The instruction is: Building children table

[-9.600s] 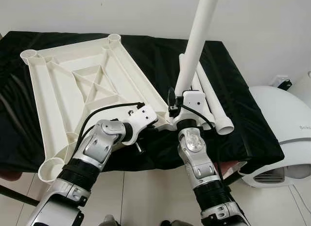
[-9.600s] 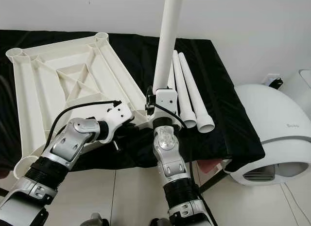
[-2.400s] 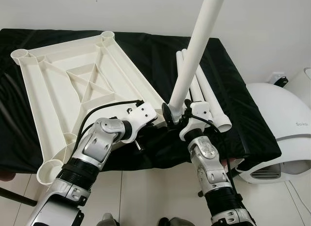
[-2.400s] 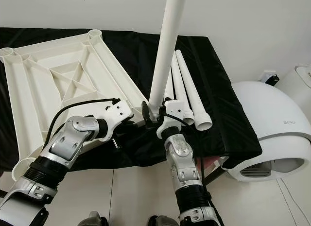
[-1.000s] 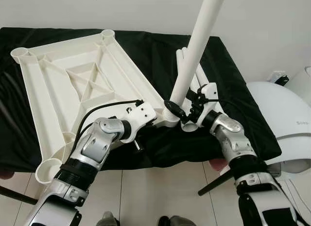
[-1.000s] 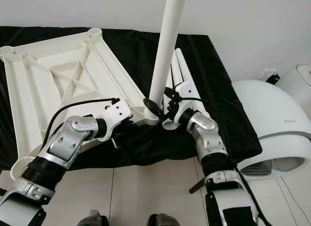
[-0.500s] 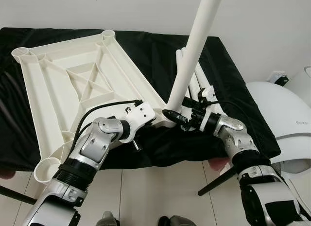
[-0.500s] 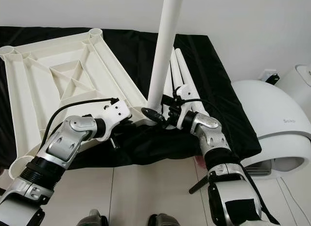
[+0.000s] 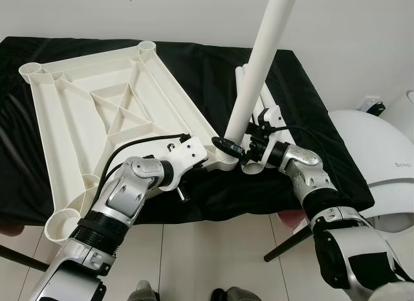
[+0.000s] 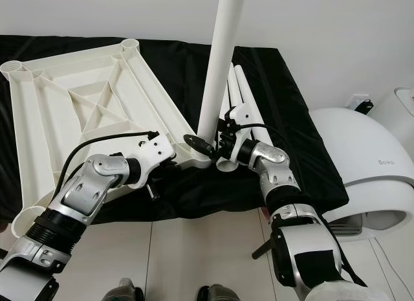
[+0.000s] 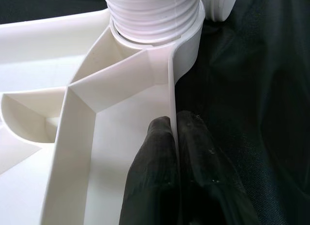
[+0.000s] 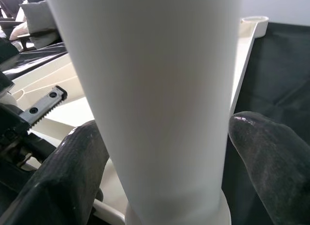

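Observation:
The white table top (image 9: 84, 120) lies upside down on a black cloth. One white table leg (image 9: 259, 61) stands upright in its near right corner socket (image 11: 186, 46), and the leg's threaded end (image 11: 152, 12) sits in that socket. My left gripper (image 11: 172, 121) is shut on the table top's thin rim just beside the socket. My right gripper (image 12: 160, 138) reaches in from the right and is shut on the leg's lower part, with one finger on each side. Three spare legs (image 10: 242, 100) lie on the cloth behind the upright one.
The black cloth (image 9: 323, 139) ends at the table's front edge close to my arms, with tiled floor (image 9: 213, 256) below. A white rounded appliance (image 9: 381, 178) stands on the floor at the right. A white wall runs behind the table.
My right arm let go in front of the leg, swung round to its right side and took hold again low on it. The left gripper stayed on the rim.

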Robot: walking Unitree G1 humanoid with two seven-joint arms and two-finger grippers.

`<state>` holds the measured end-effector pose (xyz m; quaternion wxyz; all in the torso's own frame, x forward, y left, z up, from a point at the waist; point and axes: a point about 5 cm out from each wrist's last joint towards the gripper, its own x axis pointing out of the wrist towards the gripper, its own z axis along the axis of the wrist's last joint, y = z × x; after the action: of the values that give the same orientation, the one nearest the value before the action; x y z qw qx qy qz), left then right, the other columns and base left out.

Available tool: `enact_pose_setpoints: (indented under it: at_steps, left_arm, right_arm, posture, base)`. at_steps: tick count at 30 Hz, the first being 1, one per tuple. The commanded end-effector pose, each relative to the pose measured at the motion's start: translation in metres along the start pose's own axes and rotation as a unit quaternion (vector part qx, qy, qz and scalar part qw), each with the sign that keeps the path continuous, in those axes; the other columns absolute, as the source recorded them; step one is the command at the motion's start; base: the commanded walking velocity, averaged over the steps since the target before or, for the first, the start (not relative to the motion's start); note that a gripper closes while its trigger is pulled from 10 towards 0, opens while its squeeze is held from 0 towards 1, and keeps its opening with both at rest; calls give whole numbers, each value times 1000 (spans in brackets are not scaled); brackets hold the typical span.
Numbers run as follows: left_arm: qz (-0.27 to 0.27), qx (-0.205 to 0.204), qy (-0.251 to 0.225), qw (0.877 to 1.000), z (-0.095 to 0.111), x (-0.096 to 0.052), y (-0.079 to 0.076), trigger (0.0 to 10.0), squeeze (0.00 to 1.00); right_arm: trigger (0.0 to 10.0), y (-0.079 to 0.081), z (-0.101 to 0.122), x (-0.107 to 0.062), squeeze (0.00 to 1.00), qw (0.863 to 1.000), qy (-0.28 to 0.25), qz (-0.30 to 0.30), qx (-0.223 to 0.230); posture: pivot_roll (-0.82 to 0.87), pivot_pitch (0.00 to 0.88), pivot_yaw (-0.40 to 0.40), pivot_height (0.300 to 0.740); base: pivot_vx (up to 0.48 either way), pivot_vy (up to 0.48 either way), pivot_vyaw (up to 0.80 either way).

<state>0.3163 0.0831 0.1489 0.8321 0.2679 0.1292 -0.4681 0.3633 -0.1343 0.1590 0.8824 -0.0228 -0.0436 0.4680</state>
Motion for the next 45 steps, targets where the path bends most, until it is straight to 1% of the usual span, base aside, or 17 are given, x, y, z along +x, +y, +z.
enact_pose_setpoints:
  at_steps: [1, 2, 3, 4, 5, 7, 8, 9, 10, 11, 12, 13, 18, 19, 30, 35, 45]
  left_arm:
    - [20, 8, 6, 1000, 0, -1, 0, 10000, 0]
    - [20, 8, 6, 1000, 0, -1, 0, 10000, 0]
    - [20, 8, 6, 1000, 0, -1, 1, 10000, 0]
    - [20, 8, 6, 1000, 0, -1, 1, 10000, 0]
    - [21, 8, 6, 1000, 0, -2, 1, 10000, 0]
    - [21, 8, 6, 1000, 0, -2, 1, 10000, 0]
    - [21, 8, 7, 1000, 0, -2, 2, 10000, 0]
    - [21, 8, 7, 1000, 0, -2, 2, 10000, 0]
    - [21, 8, 7, 1000, 0, -2, 2, 10000, 0]
    - [21, 7, 7, 1000, 0, -3, 2, 10000, 0]
    - [21, 7, 7, 1000, 0, -3, 2, 10000, 0]
    - [21, 8, 7, 1000, 0, -3, 2, 10000, 0]
    - [22, 6, 7, 1000, 0, -3, 2, 10000, 0]
    - [23, 6, 7, 1000, 0, -3, 2, 10000, 0]
    - [25, 2, 7, 1000, 0, -3, 2, 10000, 0]
    - [27, 0, 6, 1000, 0, -2, 1, 10000, 0]
    - [23, 0, 3, 1000, 1, 1, -2, 10000, 0]
  right_arm:
    - [5373, -1, 2, 1, 0, 1000, -1, 4, -3]
    - [5373, -1, 2, 1, 0, 1000, -1, 4, -3]
    - [2941, -1, 1, 2, 0, 1000, 2, 8, -2]
    - [2941, -1, 1, 2, 0, 1000, 2, 8, -2]
    - [3569, 0, 0, 2, 0, 1000, 5, 14, 0]
    - [3490, 0, -1, 2, 0, 1000, 8, 14, -1]
    - [2314, -1, -1, 2, 0, 1000, 9, 15, -3]
    - [2314, -1, -1, 2, 0, 1000, 9, 15, -3]
    - [1961, -1, -1, 1, 0, 1000, 9, 15, -4]
    - [431, -1, -1, 2, 0, 1000, 9, 15, -6]
    - [431, -1, -1, 2, 0, 1000, 9, 15, -6]
    - [0, -1, -2, 2, 0, 1000, 9, 16, -5]
    - [0, 1, -3, 2, 0, 1000, 5, 16, -2]
    - [10000, 2, -4, 3, 0, 1000, 3, 13, 1]
    - [10000, 12, -10, 6, 0, 1000, -22, -4, 17]
    - [10000, 14, -10, 7, 0, 998, -40, -48, 15]
    - [10000, 21, -8, 11, 0, 990, -51, -128, 9]
  posture:
    - [29, 41, -46, 740]
    - [29, 41, -46, 740]
    - [30, 44, -45, 740]
    - [30, 44, -45, 740]
    - [30, 46, -43, 740]
    - [30, 48, -43, 740]
    - [29, 49, -42, 740]
    - [29, 49, -42, 740]
    - [30, 49, -41, 740]
    - [30, 50, -41, 740]
    - [30, 50, -41, 740]
    - [29, 50, -42, 740]
    - [30, 53, -44, 740]
    - [30, 53, -45, 740]
    - [30, 55, -50, 740]
    - [27, 51, -55, 740]
    - [22, 36, -62, 740]
  base:
    - [0, 0, 0]
    - [0, 0, 0]
    - [0, 0, 0]
    - [0, 0, 0]
    - [0, 0, 0]
    - [0, 0, 0]
    - [0, 0, 0]
    - [0, 0, 0]
    - [0, 0, 0]
    - [0, 0, 0]
    - [0, 0, 0]
    - [0, 0, 0]
    - [0, 0, 0]
    - [0, 0, 0]
    - [0, 0, 0]
    - [0, 0, 0]
    - [0, 0, 0]
